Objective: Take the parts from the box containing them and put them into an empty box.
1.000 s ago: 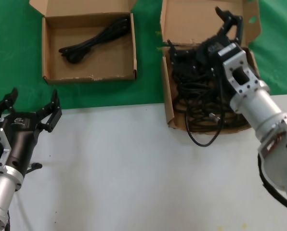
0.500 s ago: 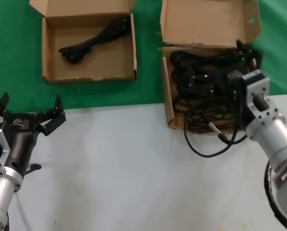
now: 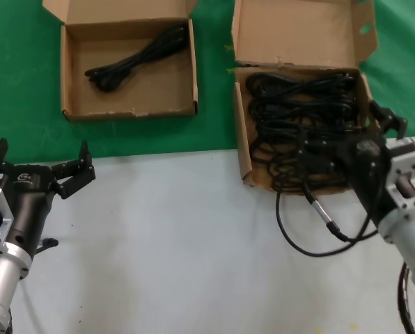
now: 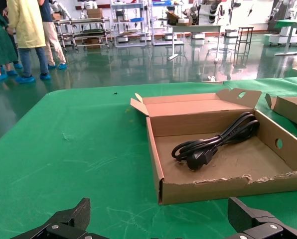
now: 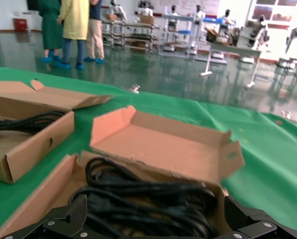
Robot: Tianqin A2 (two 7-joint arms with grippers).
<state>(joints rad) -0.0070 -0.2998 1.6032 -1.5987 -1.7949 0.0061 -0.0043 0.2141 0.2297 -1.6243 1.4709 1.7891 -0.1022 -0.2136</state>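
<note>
Parts (image 3: 298,111) in box just beyond empty, spread right gripper (image 3: 347,142)

Both cartons are plain brown cardboard, matt; the small box (image 3: 129,66) has a frayed, whitish front rim. The cords (image 3: 301,118) look like black rubber with a dull sheen. Green cloth (image 3: 26,76) covers the worktop's far edge, smooth white surface (image 3: 179,243) nearer. The arms (image 3: 402,216) are brushed silver metal, grippers matt black.
</note>
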